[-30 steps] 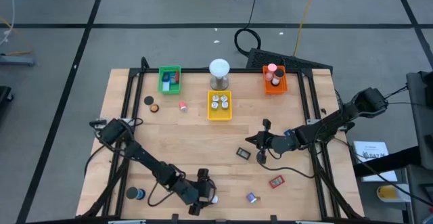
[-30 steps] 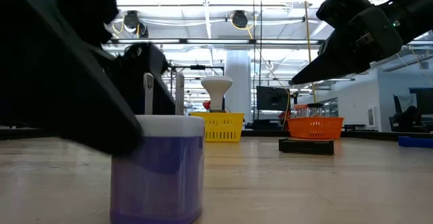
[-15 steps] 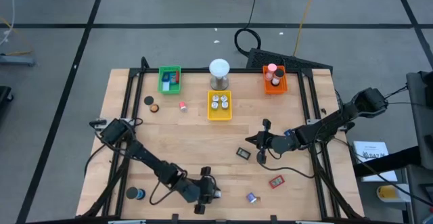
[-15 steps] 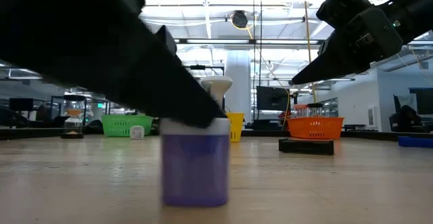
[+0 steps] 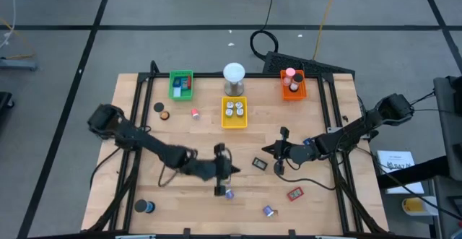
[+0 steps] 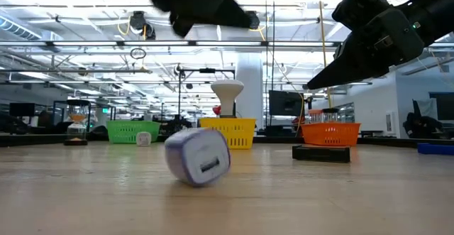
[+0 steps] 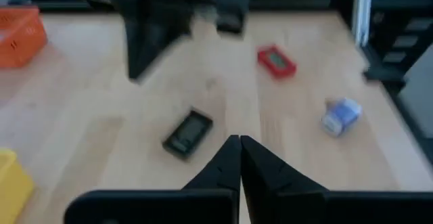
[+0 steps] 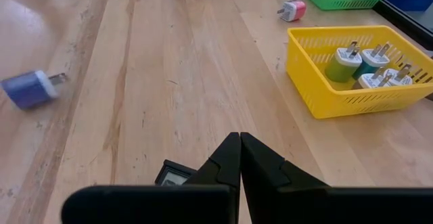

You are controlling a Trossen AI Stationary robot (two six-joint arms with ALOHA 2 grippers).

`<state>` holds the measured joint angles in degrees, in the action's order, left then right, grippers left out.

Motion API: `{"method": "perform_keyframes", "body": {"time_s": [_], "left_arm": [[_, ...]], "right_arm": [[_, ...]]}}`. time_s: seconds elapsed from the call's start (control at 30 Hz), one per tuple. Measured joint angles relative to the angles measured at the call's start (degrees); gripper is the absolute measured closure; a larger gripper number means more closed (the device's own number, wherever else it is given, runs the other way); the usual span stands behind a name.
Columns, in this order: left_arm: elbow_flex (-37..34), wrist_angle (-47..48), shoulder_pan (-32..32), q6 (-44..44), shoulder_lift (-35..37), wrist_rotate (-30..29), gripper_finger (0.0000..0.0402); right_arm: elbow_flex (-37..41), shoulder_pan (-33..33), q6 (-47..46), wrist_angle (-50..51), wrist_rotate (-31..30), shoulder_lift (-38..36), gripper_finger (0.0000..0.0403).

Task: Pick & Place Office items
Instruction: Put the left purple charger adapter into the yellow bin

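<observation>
Two closed claws, left claw apparently empty, purple charger tipped

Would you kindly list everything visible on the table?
Green tray, yellow tray, orange tray: one each, far side.
Domed cylinder: one, white-topped, behind yellow tray.
Trayed chargers: several, in yellow tray.
Purple charger: one, lying by left gripper.
Blue charger: one, front edge.
Pink charger: one, left of yellow tray.
Dark device: one, centre.
Red device: one, front right.
Black roll, brown roll: far left.
Blue roll: front left.
Left gripper: jaws shut, empty, centre.
Right gripper: jaws shut, empty, right.
</observation>
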<state>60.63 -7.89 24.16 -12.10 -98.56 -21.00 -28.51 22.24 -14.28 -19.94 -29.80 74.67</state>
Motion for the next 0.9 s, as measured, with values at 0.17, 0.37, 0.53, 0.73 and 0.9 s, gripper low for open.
{"method": "perform_keyframes", "body": {"time_s": [0.17,0.37,0.53,0.73,0.9], "left_arm": [[-0.01,8.55,-1.89,-1.15,2.21,10.3,0.0358],[-0.08,15.59,2.68,4.82,-1.58,5.99,0.0264],[-0.06,8.65,3.98,8.72,-8.01,11.79,0.017],[-0.06,4.34,2.88,15.25,-13.68,13.34,0.0105],[-0.01,2.57,2.06,14.89,-14.35,15.38,0.013]], "right_arm": [[0.0,0.0,0.02,0.09,0.02,0.02,0.0401],[0.0,0.0,0.02,0.06,0.04,0.02,0.0402],[0.0,0.0,0.02,-0.16,0.28,0.02,0.0402],[0.0,0.0,0.02,-0.35,1.6,0.02,0.0401],[0.0,0.0,0.15,-0.37,1.79,0.04,0.0402]]}}
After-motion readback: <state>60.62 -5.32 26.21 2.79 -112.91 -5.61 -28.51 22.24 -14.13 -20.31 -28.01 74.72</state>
